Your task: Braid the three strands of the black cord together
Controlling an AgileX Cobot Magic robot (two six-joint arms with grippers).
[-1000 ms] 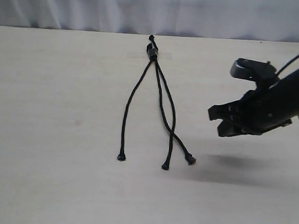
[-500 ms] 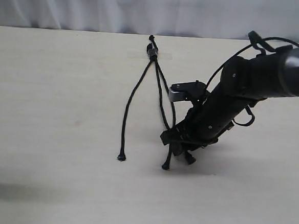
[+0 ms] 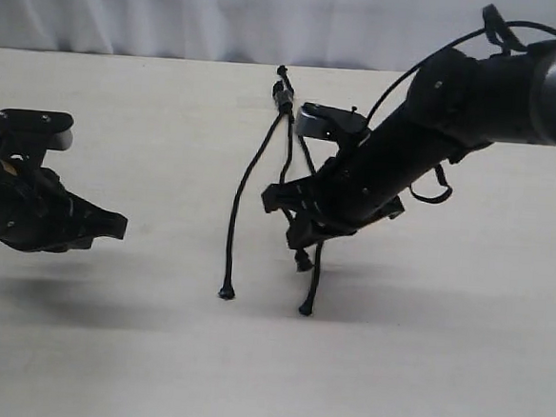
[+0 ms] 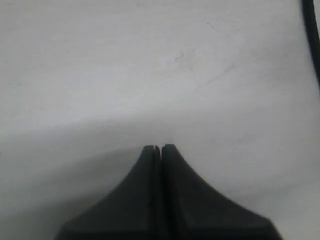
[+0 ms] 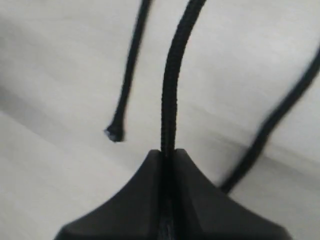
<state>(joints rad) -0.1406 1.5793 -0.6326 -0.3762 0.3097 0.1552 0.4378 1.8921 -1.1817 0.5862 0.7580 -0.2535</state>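
Right gripper (image 5: 167, 152) pinching one thin woven matte strand (image 5: 170, 75) of black cord (image 3: 284, 99); other two strands (image 5: 131, 65) lie either side of it. Left gripper (image 4: 157, 148) pressed together, empty, apart from cord.

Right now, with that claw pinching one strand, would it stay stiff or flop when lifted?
Probably floppy: the strand pinched in the right gripper curves loosely, and its tip dangles below. Likely light, being so thin. The woven surface probably grips rather than slips.
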